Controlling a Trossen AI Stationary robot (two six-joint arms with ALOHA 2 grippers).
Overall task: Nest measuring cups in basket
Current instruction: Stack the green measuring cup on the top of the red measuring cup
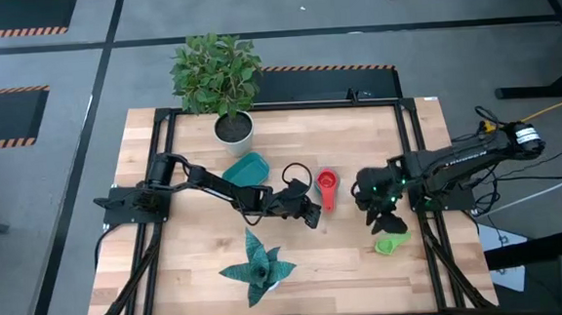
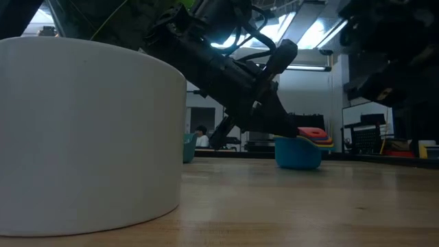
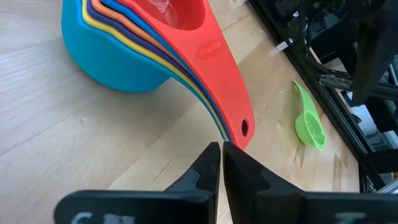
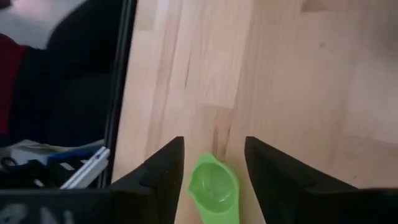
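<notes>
Only "1/4 cup" shows on the red cup [image 3: 205, 43]; left hand [image 3: 221, 152] closed, right hand [image 4: 214, 152] open.

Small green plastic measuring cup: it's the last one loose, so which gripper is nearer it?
Right. The right gripper hangs open over the small green plastic measuring cup; the left gripper is shut by the nested stack.

Bare table [image 1: 189, 251] at front left; white pot [image 1: 233, 129], teal basket [image 1: 246, 168], leafy decoration [image 1: 258, 266] as obstacles.

White plant pot [image 1: 233, 129], teal leafy decoration [image 1: 257, 268]
</notes>
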